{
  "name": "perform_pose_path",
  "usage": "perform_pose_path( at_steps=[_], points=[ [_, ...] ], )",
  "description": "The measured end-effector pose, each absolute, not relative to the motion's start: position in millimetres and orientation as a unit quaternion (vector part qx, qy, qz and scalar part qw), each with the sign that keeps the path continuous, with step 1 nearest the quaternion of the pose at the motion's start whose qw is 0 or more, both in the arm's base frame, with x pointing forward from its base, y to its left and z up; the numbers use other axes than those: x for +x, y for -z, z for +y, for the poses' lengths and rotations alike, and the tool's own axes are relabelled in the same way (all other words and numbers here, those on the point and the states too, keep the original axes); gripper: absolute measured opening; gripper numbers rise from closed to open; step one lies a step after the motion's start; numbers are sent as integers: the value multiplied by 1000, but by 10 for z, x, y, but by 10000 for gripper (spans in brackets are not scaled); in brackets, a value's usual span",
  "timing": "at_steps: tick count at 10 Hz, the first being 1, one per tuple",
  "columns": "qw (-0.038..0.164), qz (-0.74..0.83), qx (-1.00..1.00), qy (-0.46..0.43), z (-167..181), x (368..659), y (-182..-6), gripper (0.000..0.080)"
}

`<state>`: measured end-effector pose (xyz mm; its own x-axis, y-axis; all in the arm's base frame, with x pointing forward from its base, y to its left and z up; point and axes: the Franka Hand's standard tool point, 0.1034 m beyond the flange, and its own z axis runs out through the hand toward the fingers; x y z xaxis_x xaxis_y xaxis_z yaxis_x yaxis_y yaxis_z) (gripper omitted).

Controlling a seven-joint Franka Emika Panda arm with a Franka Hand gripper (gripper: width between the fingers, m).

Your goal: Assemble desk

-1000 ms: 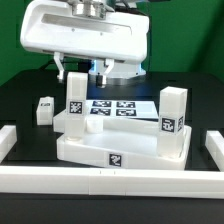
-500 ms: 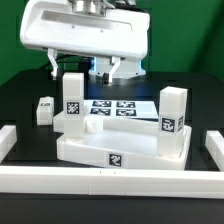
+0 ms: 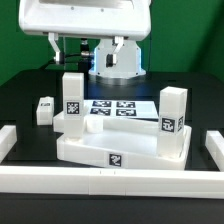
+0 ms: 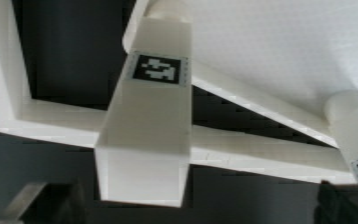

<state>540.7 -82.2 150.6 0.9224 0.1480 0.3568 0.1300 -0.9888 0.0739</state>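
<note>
My gripper [image 3: 85, 58] has a broad, boxy white housing with rounded corners, and two slim pale fingers [image 3: 55, 48] beneath it. Behind it I see a rounded white section of the arm [image 3: 128, 68], tinged by a blue glow.

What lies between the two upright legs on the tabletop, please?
In the exterior view, a small white peg on the tabletop separates one leg from the other leg; the marker board shows beyond.

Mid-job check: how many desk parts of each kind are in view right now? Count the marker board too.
Tabletop: 1
Legs: 3. The left-middle leg and the right leg, by the exterior view's sides, stand upright on the tabletop. The loose leg sits off it.
Marker board: 1
Total: 5
</note>
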Motion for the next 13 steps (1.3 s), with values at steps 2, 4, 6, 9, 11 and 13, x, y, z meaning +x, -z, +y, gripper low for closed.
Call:
perform_pose_path(
  at_steps=[2,4,6,9,11,13],
  points=[
    [6,85,987,-138,-760,5352,-1412,649],
    [-6,89,993,-71,-782,5388,-1452,649],
    [-15,101,995,-14,-842,5415,-1419,649],
    [-16,101,995,-12,-841,5453,-1403,649],
    [-6,89,996,-26,-956,5506,-1381,649],
    [-1,86,996,-32,-1061,5544,-1394,649]
  ],
)
